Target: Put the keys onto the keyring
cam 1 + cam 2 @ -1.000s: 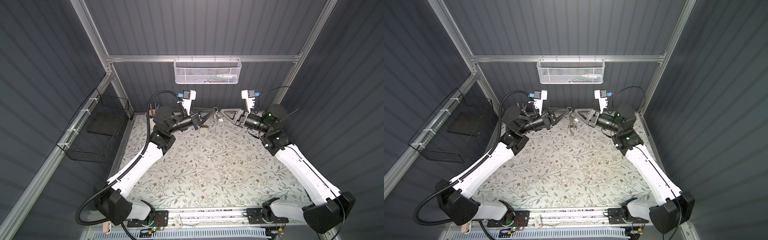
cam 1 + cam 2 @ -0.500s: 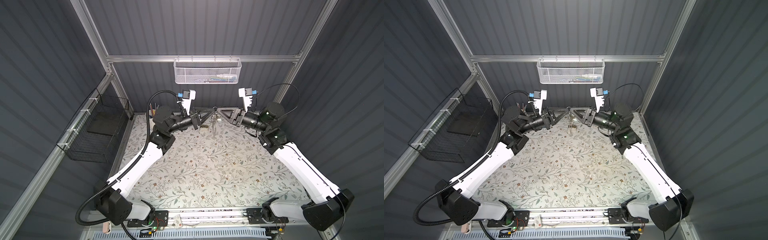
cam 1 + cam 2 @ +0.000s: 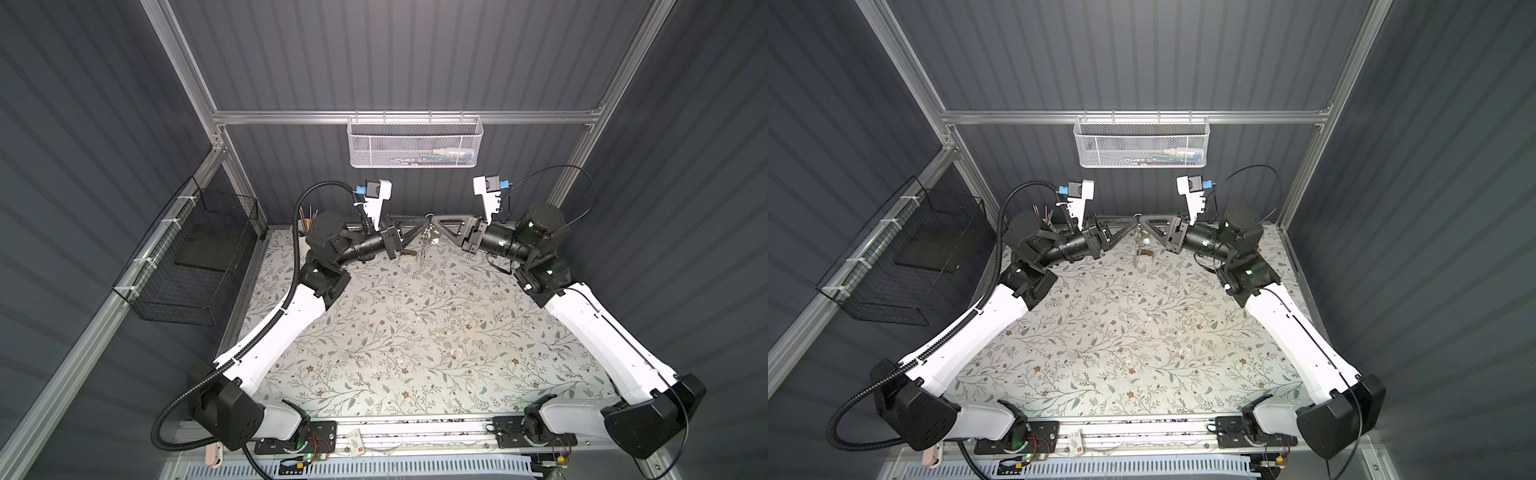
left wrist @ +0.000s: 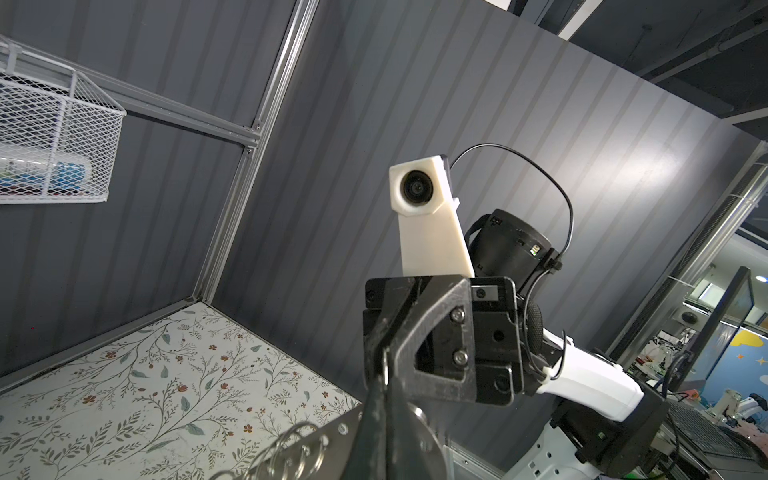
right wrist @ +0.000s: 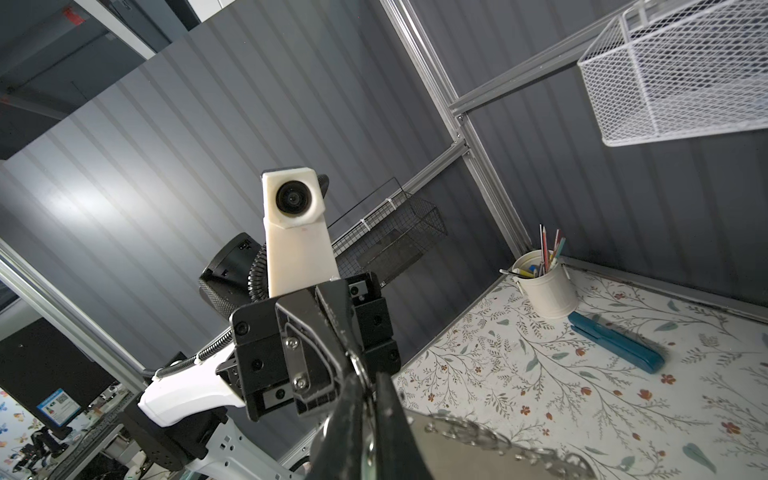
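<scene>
Both grippers meet tip to tip high above the back of the table. The left gripper [image 3: 423, 223] [image 4: 384, 388] is shut on a thin silver ring [image 4: 386, 370] at the top of the keyring. From that ring the keyring [image 3: 424, 245] [image 3: 1137, 245] hangs as a small bunch. Its flat grey fob [image 4: 332, 430] [image 5: 457, 451] carries wire rings [image 4: 291, 453]. The right gripper [image 3: 433, 219] [image 5: 368, 395] is shut on the same ring [image 5: 356, 365] from the other side. A pale green piece [image 5: 367, 456], apparently the keys' tag, shows between its fingers. The brass key is hidden.
A tan lump [image 3: 409, 253] lies on the floral mat under the bunch. A teal oblong case [image 5: 615, 343] and a white pencil cup [image 5: 544, 286] stand at the back left corner. A white mesh basket [image 3: 413, 143] hangs on the back wall, a black wire basket [image 3: 195, 257] on the left wall.
The right gripper has moved left to meet the left gripper's tip and has shut on the ring. The left arm has held still with the bunch hanging from it.
</scene>
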{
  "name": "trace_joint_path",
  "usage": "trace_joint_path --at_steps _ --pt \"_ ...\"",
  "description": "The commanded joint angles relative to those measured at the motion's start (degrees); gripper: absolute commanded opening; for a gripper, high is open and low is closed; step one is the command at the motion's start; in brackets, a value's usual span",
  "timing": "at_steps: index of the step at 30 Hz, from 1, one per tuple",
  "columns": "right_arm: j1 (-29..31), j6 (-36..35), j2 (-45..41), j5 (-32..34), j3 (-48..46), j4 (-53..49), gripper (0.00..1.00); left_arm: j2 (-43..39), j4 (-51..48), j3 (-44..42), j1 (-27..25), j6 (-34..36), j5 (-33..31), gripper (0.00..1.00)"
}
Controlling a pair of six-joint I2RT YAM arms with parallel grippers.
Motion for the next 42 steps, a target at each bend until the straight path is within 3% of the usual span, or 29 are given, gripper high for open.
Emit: trace_joint_path --at_steps 1,4,10,20,25,36,42 --pt "0.1 -0.7 -0.8 -0.7 0.2 -0.5 0.06 -0.2 1.5 2.0 -0.3 0.0 1.0 0.00" --pt "0.1 -1.3 -0.6 -1.0 0.5 -1.3 0.04 0.0 1.1 2.0 -0.3 0.0 1.2 0.00" --pt "-1.1 -6.6 -0.2 -4.3 3.3 -10.9 0.04 -0.7 -9.1 5.4 0.4 5.6 2.3 0.15" --pt "-1.6 -31.5 3.9 -4.6 18.4 -48.6 0.05 0.0 -31.4 12.1 1.4 19.8 6.9 0.17" --pt "0.8 -41.5 7.1 1.9 25.3 -62.0 0.05 0.3 -39.2 14.2 1.4 25.2 7.6 0.17" --pt "5.4 -49.6 10.7 8.3 32.5 -70.1 0.05 1.3 -52.4 16.9 1.4 34.2 8.5 0.18" --pt "6.4 -49.6 10.4 8.1 32.3 -69.2 0.05 2.0 -55.6 17.3 1.4 36.1 8.9 0.18"
